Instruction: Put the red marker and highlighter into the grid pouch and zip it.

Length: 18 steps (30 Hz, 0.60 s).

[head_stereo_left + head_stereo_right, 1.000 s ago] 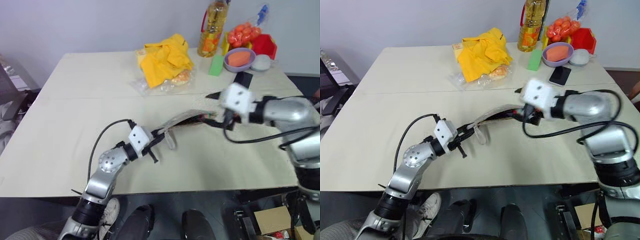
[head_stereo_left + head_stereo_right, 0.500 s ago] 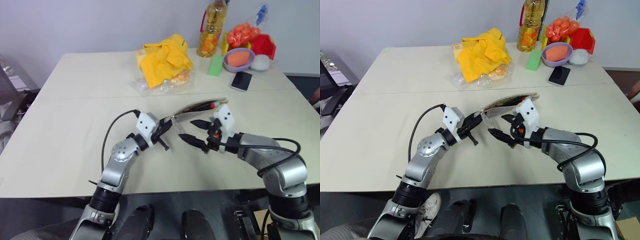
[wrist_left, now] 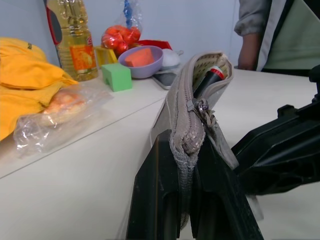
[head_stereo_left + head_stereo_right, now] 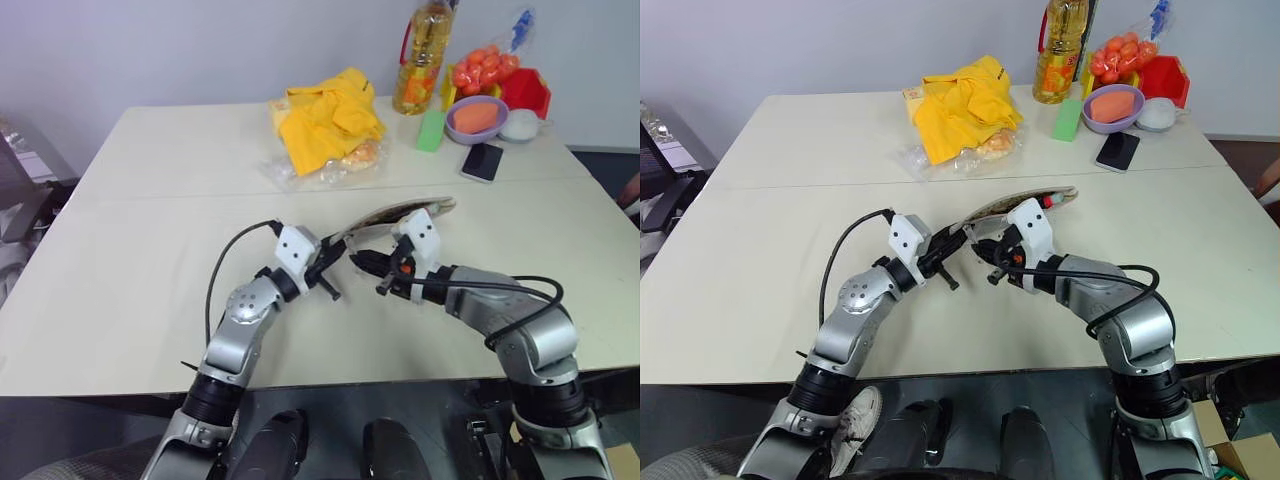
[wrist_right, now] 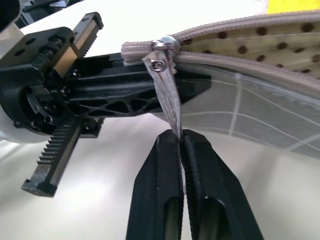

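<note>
While the left pincer (image 4: pixel 333 262) is clenched on the closed end of the grid pouch (image 3: pixel 200 115), holding it up off the bench (image 4: pixel 130 260), the right pincer (image 5: pixel 181 145) has clamped onto the grey zipper pull tab (image 5: pixel 165 92) hanging from the slider. The red marker (image 3: pixel 209 80) lies inside the gaping mouth; the highlighter cannot be made out. Zipping is the step in hand. Next, the right pincer should draw the slider along the teeth toward the far end while the left keeps the fabric taut; the marker's tip near the opening could snag. A yellow cloth (image 4: pixel 330 118), oil bottle (image 4: pixel 425 55), green block (image 4: pixel 432 130), purple bowl (image 4: pixel 478 118) and phone (image 4: pixel 484 160) sit well apart.
</note>
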Tool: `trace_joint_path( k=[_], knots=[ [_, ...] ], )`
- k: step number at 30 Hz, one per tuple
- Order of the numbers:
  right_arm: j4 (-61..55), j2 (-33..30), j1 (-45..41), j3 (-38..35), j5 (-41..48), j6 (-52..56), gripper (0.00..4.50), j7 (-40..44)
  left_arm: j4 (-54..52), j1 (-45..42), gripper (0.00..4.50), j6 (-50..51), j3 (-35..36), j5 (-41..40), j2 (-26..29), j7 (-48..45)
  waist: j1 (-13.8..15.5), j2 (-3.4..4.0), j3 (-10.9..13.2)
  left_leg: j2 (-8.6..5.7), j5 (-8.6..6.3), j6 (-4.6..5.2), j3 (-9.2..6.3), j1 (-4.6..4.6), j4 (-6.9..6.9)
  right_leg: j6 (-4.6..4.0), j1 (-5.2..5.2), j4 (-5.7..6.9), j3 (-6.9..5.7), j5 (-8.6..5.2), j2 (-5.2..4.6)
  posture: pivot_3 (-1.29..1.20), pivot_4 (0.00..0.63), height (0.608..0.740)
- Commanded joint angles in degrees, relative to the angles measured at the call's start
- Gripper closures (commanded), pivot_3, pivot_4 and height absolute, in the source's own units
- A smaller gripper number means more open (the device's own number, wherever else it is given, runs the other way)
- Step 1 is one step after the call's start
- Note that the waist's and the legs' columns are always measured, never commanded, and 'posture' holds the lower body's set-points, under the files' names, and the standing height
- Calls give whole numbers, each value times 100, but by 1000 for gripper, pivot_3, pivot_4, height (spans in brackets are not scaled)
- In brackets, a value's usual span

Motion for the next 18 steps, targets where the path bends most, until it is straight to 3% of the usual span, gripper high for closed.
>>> trace_joint_path(
  k=[1,9,18],
  knots=[
    [-40,-277,-254,-398,156,-98,4453,103,-62,-85,4500,-249,146,30,120,3,1,0,0,0,0,0,0,0,0,0,0,0,0,0,0,0,150,740],
    [399,-1417,-572,-1158,68,-398,4453,333,65,107,4500,-560,331,71,731,-187,3,0,0,0,0,0,1,0,-1,0,0,-2,-1,0,-1,0,150,740],
    [907,-2299,-82,-1166,-158,-840,4453,755,-171,580,4500,-594,481,-52,1154,-305,-17,1,0,5,-1,1,3,1,-4,0,0,-3,0,0,0,0,150,740]
  ],
)
